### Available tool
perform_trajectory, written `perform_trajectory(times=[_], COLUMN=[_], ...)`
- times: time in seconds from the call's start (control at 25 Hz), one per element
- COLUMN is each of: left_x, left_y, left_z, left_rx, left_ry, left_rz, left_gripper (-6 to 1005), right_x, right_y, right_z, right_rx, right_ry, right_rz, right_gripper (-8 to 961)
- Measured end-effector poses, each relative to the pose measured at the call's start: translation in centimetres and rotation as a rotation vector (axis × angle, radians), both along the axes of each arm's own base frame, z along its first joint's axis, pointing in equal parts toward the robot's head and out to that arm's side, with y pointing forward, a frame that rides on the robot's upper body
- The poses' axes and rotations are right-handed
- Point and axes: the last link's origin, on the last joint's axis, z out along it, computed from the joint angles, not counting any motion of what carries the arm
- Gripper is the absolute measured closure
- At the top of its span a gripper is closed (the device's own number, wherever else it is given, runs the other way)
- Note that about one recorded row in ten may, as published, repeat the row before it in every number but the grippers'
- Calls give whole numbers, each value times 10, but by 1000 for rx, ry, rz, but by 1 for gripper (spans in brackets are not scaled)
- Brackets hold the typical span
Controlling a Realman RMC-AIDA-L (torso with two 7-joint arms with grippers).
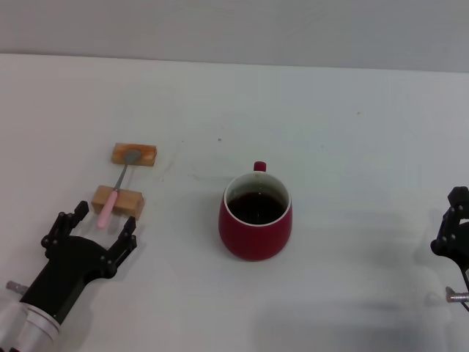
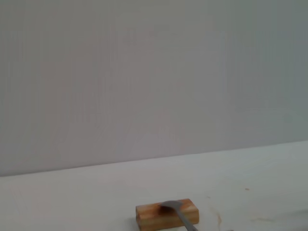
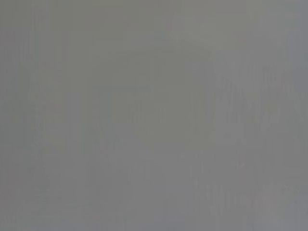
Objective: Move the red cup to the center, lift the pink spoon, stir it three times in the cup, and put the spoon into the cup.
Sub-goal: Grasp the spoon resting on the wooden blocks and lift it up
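Note:
The red cup stands near the middle of the white table, holding dark liquid, its small handle pointing away from me. The pink spoon lies across two tan wooden blocks, its grey bowl on the far block and its pink handle over the near block. My left gripper is open at the lower left, just on the near side of the handle's end, fingers spread to either side of it. The left wrist view shows the far block with the spoon bowl on it. My right gripper sits at the right edge.
The far wooden block and the near wooden block support the spoon left of the cup. The table's back edge meets a grey wall. The right wrist view shows only plain grey.

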Motion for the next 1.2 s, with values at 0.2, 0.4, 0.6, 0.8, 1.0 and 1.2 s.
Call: perform_trajectory(times=[0.2, 0.4, 0.6, 0.8, 1.0, 1.2], left_x=[1, 1, -1, -2, -1, -1], left_y=[3, 5, 5, 6, 6, 6], left_z=[0, 0, -1, -3, -3, -2], left_rx=[-2, -3, -10, -17, -17, -12], left_ry=[1, 4, 9, 13, 11, 9], left_rz=[-5, -4, 10, 20, 19, 18], left_gripper=[169, 169, 170, 170, 170, 171], right_x=[0, 0, 1, 1, 1, 1], right_y=[-1, -1, -1, -1, -1, -1], right_z=[0, 0, -1, -1, -1, -1], right_rx=[-1, -2, -7, -8, -10, -10], right_ry=[0, 0, -1, -1, -1, -3], right_rz=[-2, -2, -3, -4, -3, -2], right_gripper=[954, 954, 954, 954, 953, 953])
